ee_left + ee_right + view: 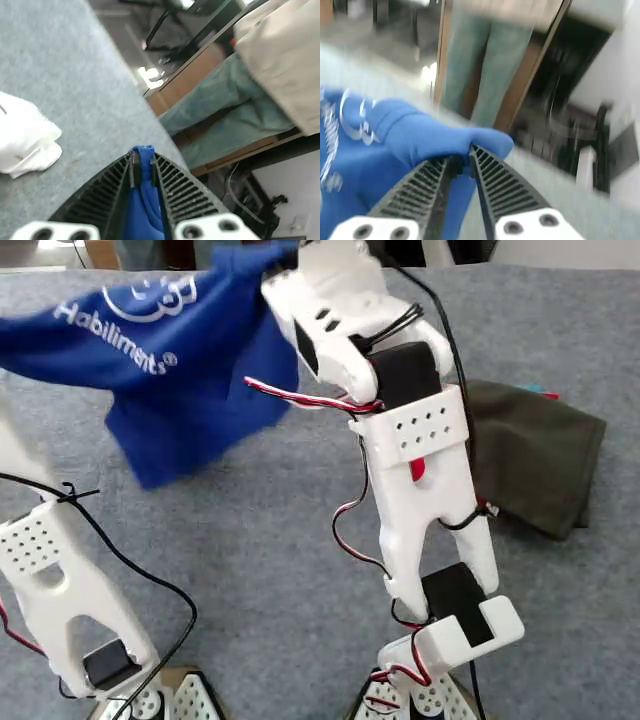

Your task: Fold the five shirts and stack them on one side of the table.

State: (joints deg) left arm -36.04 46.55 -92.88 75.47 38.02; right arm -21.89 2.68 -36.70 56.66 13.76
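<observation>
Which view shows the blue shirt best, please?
The high view: the blue shirt is spread wide, white print showing. The left wrist view shows a fold pinched in the left hand; the right wrist view, a bunched part in the right hand.

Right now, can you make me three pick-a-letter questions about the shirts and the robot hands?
1. Where is the dark green shirt?
A) on the table
B) in a gripper
C) on a chair

2. How many grippers pinch the blue shirt?
A) none
B) one
C) two

3. The dark green shirt is:
A) folded
B) spread out flat
C) hanging from an arm

Answers:
1 A, it lies on the grey tabletop.
2 C, the left gripper and the right gripper each have blue cloth between shut fingers.
3 A, it is a compact bundle with layered edges.
</observation>
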